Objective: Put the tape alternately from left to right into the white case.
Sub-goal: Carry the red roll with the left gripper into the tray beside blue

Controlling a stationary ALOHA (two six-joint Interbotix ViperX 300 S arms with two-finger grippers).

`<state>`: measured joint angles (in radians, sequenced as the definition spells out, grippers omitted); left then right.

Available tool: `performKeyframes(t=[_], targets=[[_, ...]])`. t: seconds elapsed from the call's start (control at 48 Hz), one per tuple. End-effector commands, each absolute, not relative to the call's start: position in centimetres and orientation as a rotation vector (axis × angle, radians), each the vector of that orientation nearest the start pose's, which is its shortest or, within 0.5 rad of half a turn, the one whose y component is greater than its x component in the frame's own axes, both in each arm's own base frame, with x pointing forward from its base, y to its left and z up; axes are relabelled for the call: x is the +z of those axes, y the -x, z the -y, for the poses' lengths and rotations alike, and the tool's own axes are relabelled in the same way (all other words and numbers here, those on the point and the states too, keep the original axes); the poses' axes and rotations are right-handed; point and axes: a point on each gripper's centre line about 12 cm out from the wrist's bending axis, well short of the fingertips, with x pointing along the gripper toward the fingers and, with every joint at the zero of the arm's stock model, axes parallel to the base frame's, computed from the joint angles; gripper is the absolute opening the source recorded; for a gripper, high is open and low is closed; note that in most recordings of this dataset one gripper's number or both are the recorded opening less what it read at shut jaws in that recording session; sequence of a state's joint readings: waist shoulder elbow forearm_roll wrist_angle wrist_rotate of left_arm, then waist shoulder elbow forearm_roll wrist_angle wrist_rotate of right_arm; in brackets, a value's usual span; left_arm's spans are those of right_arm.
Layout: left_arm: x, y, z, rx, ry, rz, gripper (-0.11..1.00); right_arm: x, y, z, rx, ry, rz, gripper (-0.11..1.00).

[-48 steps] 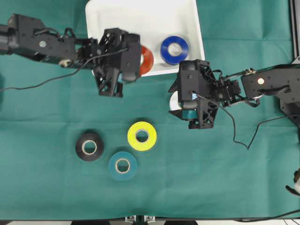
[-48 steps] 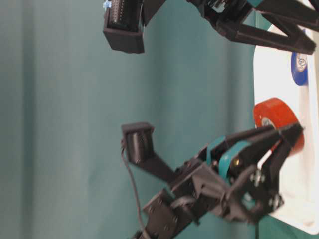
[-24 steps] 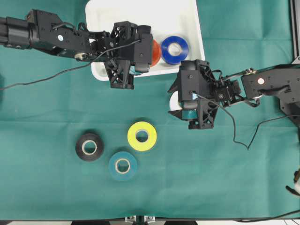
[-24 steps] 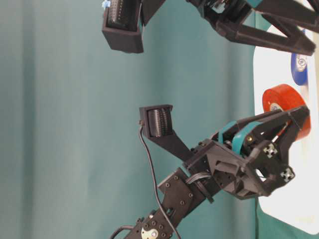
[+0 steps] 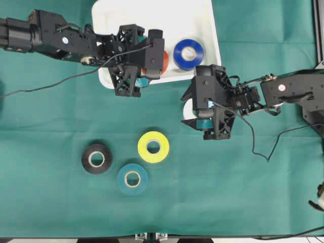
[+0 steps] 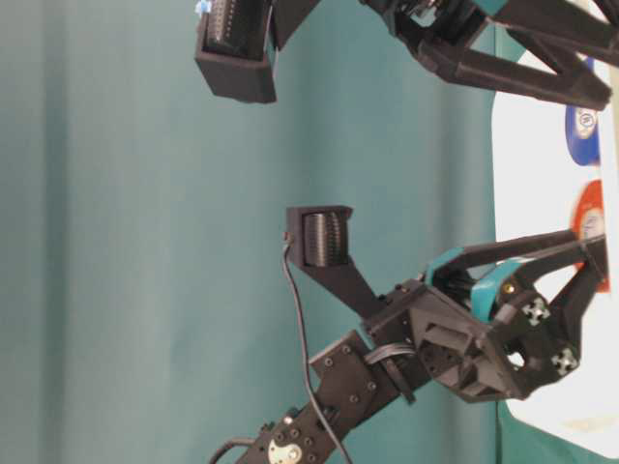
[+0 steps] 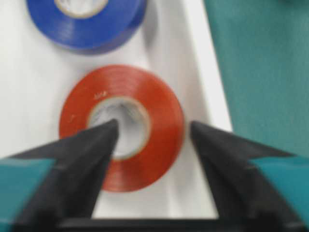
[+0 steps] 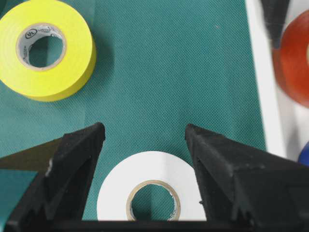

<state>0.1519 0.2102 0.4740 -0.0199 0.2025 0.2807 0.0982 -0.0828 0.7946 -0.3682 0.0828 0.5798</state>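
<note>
Red tape [image 7: 121, 128] betw. open left pincer [image 7: 152, 133] tips

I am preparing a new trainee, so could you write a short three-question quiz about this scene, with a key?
1. How many rolls lie inside the white case?
2. True or false: the right hand is closed on the yellow roll.
3. Which roll lies between the fingers of the left hand? A) black B) red C) teal

Key
1. Two: the red roll and the blue roll.
2. False: it hangs open over the white roll; the yellow one lies apart on the cloth.
3. B. The fingers stand apart, so the roll lies flat, released.
</note>
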Motion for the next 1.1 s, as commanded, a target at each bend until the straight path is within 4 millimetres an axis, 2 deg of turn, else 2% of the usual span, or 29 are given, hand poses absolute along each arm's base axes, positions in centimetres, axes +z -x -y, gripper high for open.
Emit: performKeyframes(t=[0.0, 0.083, 0.146, 0.667, 0.833, 1.083], targets=[[15.4, -43.1, -5.2, 0.004, -0.195, -0.821, 0.37, 15.8, -34.6, -3.1, -0.011, -0.154, -0.763, 0.75], [15.8, -43.2, -4.9, -0.001, -0.2, -0.811, 0.62, 15.8, -34.6, -3.1, -0.011, -0.154, -0.763, 0.75], [15.8, -43.2, -4.9, -0.001, -0.199, -0.809, 0.69, 15.8, -34.6, -3.2, -0.01, -0.154, -0.763, 0.75], [16.7, -42.7, -4.9, 0.002, -0.2, -0.793, 0.66, 15.8, -34.5, -3.2, -0.01, -0.153, -0.766, 0.75], [17.4, -41.7, -4.7, 0.001, -0.2, -0.794, 0.66, 15.7, -34.5, -3.2, -0.012, -0.153, -0.769, 0.75], [18.1, -38.8, -3.7, -0.014, -0.198, -0.8, 0.66, 15.8, -34.5, -3.2, -0.013, -0.154, -0.77, 0.75]])
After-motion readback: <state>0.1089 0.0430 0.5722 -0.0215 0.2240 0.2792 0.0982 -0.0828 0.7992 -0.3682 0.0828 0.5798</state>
